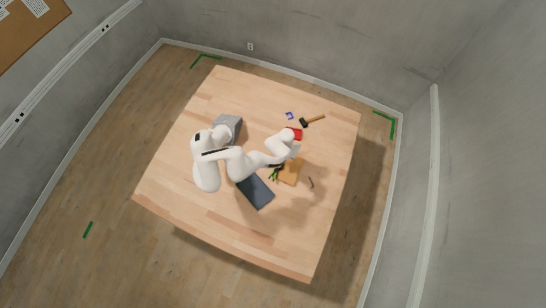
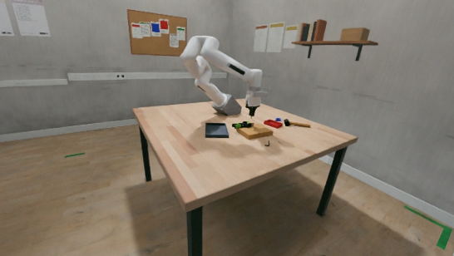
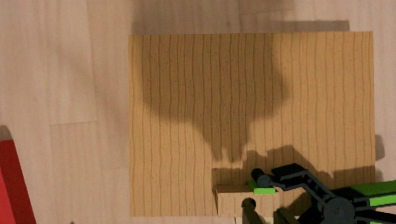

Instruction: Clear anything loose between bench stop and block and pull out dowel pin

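Observation:
The bench board (image 3: 200, 100) (image 2: 259, 133) (image 1: 293, 174) lies on the table. The small wooden block (image 3: 231, 202) sits at the board's near edge in the wrist view, and the black and green spring clamp (image 3: 320, 196) (image 2: 242, 124) (image 1: 273, 175) grips it. My gripper (image 2: 252, 111) hangs a little above the board, beside the clamp. It is shut on a thin thing that I take for the dowel pin. The fingers and the pin do not show in the wrist view; only their shadow falls on the board. I cannot make out the bench stop.
A dark flat tray (image 2: 216, 130) (image 1: 256, 192) lies left of the board. A red tray (image 2: 273, 123) (image 1: 296, 133) (image 3: 12, 185), a small blue piece (image 2: 278, 120) (image 1: 292, 117) and a hammer (image 2: 296, 123) (image 1: 312, 120) lie beyond it. A small hex key (image 2: 267, 144) (image 1: 310, 183) lies in front.

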Controlling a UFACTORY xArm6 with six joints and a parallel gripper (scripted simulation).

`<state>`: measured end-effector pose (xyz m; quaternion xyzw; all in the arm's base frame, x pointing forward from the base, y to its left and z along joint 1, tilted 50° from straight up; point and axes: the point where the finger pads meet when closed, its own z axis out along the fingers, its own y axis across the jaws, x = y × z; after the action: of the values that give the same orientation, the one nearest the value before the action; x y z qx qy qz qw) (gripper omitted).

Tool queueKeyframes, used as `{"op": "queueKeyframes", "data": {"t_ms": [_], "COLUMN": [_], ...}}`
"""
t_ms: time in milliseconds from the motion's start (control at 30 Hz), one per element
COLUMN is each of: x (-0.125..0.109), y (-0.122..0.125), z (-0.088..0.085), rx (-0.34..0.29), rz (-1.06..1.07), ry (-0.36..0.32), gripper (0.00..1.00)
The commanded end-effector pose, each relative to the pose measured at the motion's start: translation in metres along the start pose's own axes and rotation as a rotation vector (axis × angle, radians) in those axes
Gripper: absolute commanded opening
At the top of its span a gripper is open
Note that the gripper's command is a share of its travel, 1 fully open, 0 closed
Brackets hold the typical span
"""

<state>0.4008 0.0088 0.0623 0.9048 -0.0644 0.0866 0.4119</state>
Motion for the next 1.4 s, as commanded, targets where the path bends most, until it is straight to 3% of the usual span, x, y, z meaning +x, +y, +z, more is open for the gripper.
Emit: {"op": "queueKeyframes", "data": {"t_ms": [0,533,667,900,967,1133,1367], "x": [0.001,0.001,0.004,0.011,0.011,0.005,-0.015], "y": [0.0,-0.001,-0.011,-0.075,-0.075,-0.144,-0.215], "z": [-0.001,-0.001,-0.003,-0.009,-0.009,-0.01,-0.005], "rx": [0.002,0.002,0.003,0.008,0.008,0.009,0.005], "rz": [0.001,0.001,0.001,0.001,0.001,0.001,0.001], "ry": [0.003,0.003,0.002,0.002,0.002,0.001,0.002], "gripper": [0.0,0.0,0.0,0.0,0.0,0.0,0.0]}}
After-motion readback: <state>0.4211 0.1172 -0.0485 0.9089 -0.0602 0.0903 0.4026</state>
